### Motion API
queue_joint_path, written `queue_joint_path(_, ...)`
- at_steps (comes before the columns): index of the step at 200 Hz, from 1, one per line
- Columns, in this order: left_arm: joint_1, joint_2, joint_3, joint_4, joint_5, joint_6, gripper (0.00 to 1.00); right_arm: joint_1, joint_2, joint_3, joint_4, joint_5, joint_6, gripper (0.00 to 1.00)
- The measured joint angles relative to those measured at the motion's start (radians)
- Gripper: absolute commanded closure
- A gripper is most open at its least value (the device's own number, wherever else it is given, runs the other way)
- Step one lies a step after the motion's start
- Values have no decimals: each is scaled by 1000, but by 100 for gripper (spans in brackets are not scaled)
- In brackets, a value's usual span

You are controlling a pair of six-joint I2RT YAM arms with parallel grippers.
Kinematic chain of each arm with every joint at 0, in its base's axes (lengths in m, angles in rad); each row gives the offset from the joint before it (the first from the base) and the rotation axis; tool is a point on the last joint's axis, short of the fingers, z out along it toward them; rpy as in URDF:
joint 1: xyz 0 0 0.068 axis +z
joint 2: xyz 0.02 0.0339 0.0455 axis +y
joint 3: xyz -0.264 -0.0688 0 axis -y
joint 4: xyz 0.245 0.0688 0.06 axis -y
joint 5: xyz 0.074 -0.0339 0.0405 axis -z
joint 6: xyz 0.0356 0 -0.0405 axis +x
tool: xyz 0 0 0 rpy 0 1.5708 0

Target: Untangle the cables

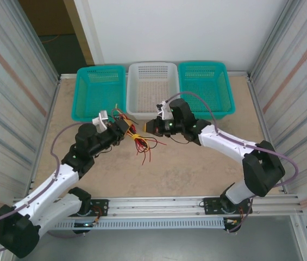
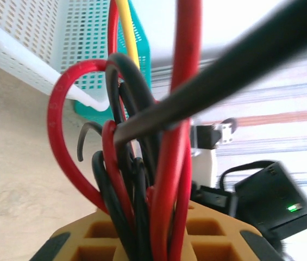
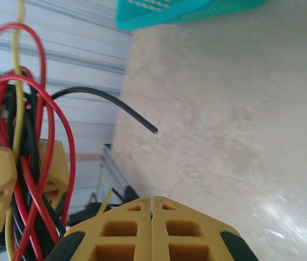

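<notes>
Cables [image 1: 139,140]: one red-black-yellow clump mid-table, 6 o'clock of white basket [image 1: 152,87]. Left gripper [image 2: 153,234], at clump's 10 o'clock, pinches the bunch. Right gripper [image 3: 152,215], at 2 o'clock, pressed together, nothing between. Judged barely begun; every strand left to separate.

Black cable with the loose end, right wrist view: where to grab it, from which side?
Probably just behind its free tip, where the black cable arcs clear of the bundle the left gripper holds. Come from the bare table side; the right gripper, shut, must open first.
</notes>
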Motion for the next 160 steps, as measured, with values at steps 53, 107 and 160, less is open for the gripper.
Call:
queue_joint_path(53, -67, 36, -10, 265, -202, -66, 100, 65, -6, -249, 543, 80, 222, 100)
queue_joint_path(107, -100, 50, 23, 248, -460, 114, 100, 257, -157, -409, 661, 368, 325, 100)
queue_joint_path(160, -125, 62, 116, 129, -598, 314, 100, 360, -507, -238, 188, 581, 153, 100)
